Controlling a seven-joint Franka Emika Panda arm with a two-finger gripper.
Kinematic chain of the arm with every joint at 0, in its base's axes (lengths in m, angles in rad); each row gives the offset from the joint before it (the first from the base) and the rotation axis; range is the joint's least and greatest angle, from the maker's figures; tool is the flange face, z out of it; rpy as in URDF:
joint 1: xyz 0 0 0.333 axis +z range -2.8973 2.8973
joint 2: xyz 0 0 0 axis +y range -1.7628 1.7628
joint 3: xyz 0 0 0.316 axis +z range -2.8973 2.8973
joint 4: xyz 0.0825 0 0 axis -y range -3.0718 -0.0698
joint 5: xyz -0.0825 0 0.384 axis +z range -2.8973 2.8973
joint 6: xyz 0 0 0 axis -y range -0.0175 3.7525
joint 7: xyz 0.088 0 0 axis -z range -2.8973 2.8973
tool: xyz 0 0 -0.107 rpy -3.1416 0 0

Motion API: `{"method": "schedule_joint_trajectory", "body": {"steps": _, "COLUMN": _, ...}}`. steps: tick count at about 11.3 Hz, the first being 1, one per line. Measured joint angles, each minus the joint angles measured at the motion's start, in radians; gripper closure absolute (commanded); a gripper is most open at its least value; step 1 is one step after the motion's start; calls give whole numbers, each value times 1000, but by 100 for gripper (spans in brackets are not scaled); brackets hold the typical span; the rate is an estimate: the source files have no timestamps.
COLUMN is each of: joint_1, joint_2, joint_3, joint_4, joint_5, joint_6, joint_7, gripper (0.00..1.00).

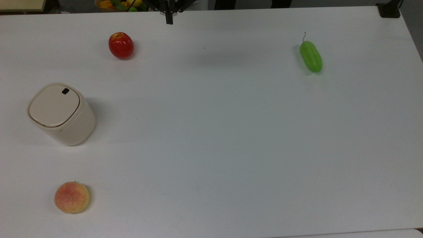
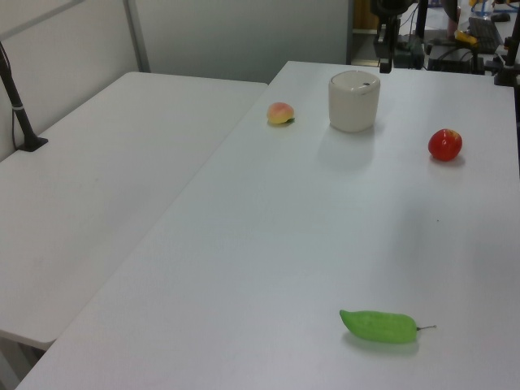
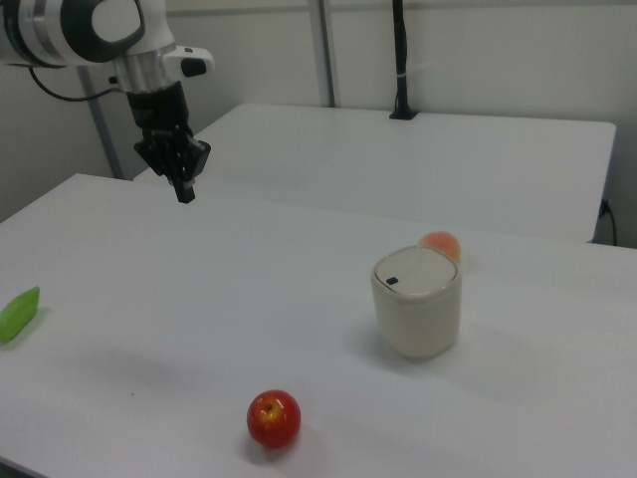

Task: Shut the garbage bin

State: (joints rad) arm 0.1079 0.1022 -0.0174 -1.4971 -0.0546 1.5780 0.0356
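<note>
white worktop [image 1: 231,132], bin [image 1: 61,114] sits at the top view's left with its lid flat down, so it looks closed; fingers [image 3: 184,189] clenched on nothing, hanging high and well apart from it.

You are seeing a white arm [image 3: 70,25] with grey joint rings, a black cable trailing behind, and a black gripper [image 3: 183,189] tapering to slim fingers.

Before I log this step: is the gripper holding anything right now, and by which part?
Nothing is held. The gripper hangs shut and empty above the table, apart from the garbage bin, whose lid is down.
</note>
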Motion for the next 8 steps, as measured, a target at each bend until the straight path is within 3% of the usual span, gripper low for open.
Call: {"method": "schedule_joint_trajectory", "body": {"steps": 8, "joint_1": 0, "joint_2": -21, "joint_3": -7, "joint_4": -26, "joint_5": 0, "joint_6": -3, "joint_7": -8, "gripper": 0}}
